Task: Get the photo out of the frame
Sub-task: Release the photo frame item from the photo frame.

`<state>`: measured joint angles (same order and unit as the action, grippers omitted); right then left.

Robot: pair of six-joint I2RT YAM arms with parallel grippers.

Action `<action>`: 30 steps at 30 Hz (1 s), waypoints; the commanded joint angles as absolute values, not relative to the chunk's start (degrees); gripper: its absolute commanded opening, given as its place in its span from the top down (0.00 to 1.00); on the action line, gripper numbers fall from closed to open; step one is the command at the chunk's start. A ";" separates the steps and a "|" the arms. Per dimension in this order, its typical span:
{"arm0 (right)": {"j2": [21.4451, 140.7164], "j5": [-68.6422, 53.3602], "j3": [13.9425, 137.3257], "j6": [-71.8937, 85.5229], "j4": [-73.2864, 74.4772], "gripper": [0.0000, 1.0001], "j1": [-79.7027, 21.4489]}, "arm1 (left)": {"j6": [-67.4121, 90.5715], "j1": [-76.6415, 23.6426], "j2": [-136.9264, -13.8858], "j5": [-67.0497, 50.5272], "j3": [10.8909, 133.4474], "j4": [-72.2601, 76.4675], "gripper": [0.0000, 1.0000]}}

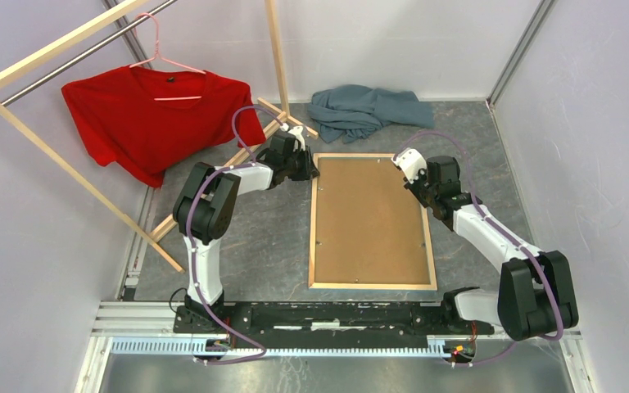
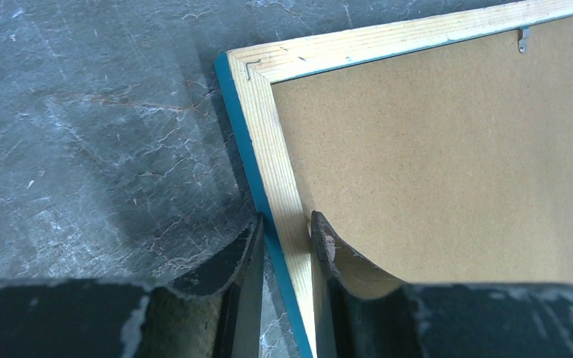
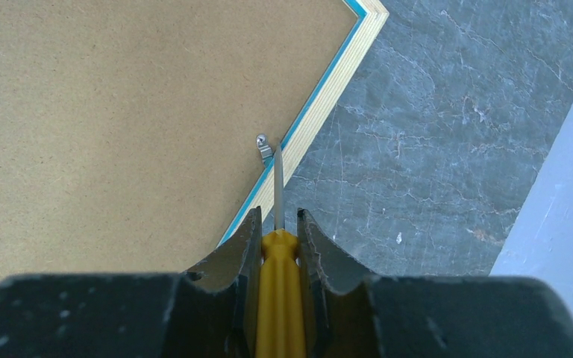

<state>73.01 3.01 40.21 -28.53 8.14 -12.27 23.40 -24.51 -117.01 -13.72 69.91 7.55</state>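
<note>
the frame [image 1: 373,286] lies face down on the grey worktop [image 1: 262,246] in the middle of the top view, its brown backing board [image 1: 373,217] facing up. at the frame's upper left, the left end effector [image 2: 287,224] is closed narrowly around the pale wood side rail, one finger on each side of it. at the frame's upper right, the right end effector [image 3: 276,224] clamps a yellow-handled screwdriver [image 3: 277,283], its blade tip at a metal clip [image 3: 265,145] on the frame's edge.

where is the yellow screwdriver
Right wrist view: the yellow-handled screwdriver is clamped in the right gripper, blade tip at a metal clip on the right rail of the face-down wooden frame.
</note>
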 commanded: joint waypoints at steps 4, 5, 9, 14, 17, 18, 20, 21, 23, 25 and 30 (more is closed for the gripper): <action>72.54 1.80 40.52 -29.48 9.42 1.00 -12.51 | 25.31 -24.38 -119.45 -14.89 69.17 6.68 0.74; 72.55 1.64 40.52 -29.53 9.49 1.00 -12.46 | 25.31 -24.37 -119.44 -14.86 69.17 6.68 0.74; 72.43 1.30 40.61 -29.62 9.93 1.00 -12.40 | 25.48 -24.21 -119.60 -14.85 69.08 6.68 0.74; 72.29 0.68 40.83 -30.01 10.69 1.00 -12.42 | 25.57 -24.14 -119.79 -14.84 69.08 6.68 0.75; 71.99 0.43 40.87 -30.13 10.94 1.00 -12.38 | 25.58 -24.04 -119.79 -14.81 69.08 6.68 0.75; 71.96 0.43 40.87 -30.15 11.05 1.00 -12.43 | 25.62 -24.06 -119.79 -14.83 69.08 6.68 0.75; 71.81 0.36 40.87 -30.14 11.07 1.00 -12.48 | 25.66 -24.00 -119.79 -14.78 69.08 6.68 0.76; 71.81 0.26 40.87 -30.10 11.03 1.00 -12.46 | 25.73 -24.05 -119.79 -14.75 69.08 6.68 0.76; 71.98 0.47 40.96 -29.87 11.02 1.00 -12.46 | 25.96 -24.00 -119.75 -14.67 69.00 6.68 0.76; 72.26 0.46 41.13 -29.26 10.96 1.00 -12.43 | 26.53 -24.05 -119.64 -14.48 68.84 6.55 0.76; 72.43 0.14 41.40 -27.70 11.00 1.00 -12.46 | 28.45 -24.06 -118.85 -13.37 68.02 6.50 0.81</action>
